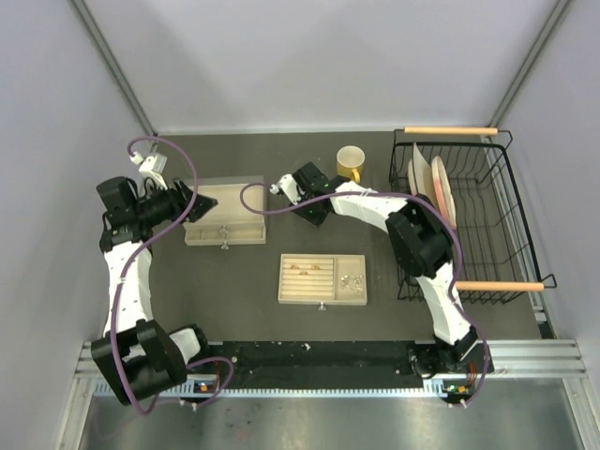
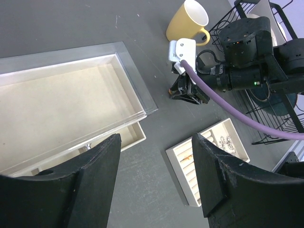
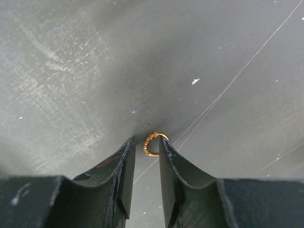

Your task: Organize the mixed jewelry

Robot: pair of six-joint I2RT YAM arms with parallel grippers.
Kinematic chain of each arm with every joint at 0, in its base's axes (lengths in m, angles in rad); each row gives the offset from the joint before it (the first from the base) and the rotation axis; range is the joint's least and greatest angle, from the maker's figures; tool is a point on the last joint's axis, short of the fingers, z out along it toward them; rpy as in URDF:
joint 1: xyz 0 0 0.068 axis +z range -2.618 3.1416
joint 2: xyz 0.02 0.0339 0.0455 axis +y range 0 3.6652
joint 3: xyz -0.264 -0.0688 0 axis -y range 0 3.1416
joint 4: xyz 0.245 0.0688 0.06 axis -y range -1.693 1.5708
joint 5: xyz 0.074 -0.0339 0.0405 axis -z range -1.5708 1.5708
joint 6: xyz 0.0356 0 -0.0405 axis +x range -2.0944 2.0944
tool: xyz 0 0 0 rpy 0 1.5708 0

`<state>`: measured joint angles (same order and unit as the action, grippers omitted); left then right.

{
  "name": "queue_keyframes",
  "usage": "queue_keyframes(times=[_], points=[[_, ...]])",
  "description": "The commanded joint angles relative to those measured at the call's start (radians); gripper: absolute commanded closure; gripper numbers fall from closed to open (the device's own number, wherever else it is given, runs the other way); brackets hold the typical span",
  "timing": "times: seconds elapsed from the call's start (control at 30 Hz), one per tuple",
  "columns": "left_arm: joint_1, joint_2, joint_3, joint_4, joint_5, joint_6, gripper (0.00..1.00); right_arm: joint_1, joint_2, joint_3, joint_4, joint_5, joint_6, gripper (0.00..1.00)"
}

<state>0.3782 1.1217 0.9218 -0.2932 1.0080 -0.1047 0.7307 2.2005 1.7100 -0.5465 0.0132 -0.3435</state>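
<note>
A tiny gold ring (image 3: 151, 144) lies on the dark table, standing between the fingertips of my right gripper (image 3: 147, 140). The jaws are open and narrow: the ring rests against the right finger, with a gap to the left one. That right gripper (image 1: 313, 214) points down at the table left of the yellow mug (image 1: 351, 161). The cream slotted tray (image 1: 284, 281) holds gold rings (image 1: 302, 267) in its slots and a silvery cluster (image 1: 351, 279) in its right compartment. My left gripper (image 2: 156, 142) hangs open and empty beside the clear-lidded box (image 2: 71, 95).
The lidded cream box (image 1: 225, 211) has a shallow drawer (image 2: 135, 137) pulled out at its front. A black wire dish rack (image 1: 497, 244) with plates (image 1: 433, 187) fills the right side. The mug (image 2: 187, 21) stands just behind the right arm.
</note>
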Motion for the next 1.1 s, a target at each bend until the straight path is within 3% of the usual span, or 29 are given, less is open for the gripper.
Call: queue_keyframes(times=[0.0,0.53,1.07], points=[[0.010,0.006,0.037,0.020,0.032,0.017,0.34,-0.016,0.015,0.033,0.002,-0.038,0.018,0.73],[0.024,0.004,0.035,0.020,0.041,0.014,0.34,-0.040,0.021,0.036,-0.052,-0.128,0.031,0.78],[0.033,0.007,0.031,0.020,0.058,0.011,0.34,-0.051,0.010,-0.001,-0.075,-0.136,0.011,0.89]])
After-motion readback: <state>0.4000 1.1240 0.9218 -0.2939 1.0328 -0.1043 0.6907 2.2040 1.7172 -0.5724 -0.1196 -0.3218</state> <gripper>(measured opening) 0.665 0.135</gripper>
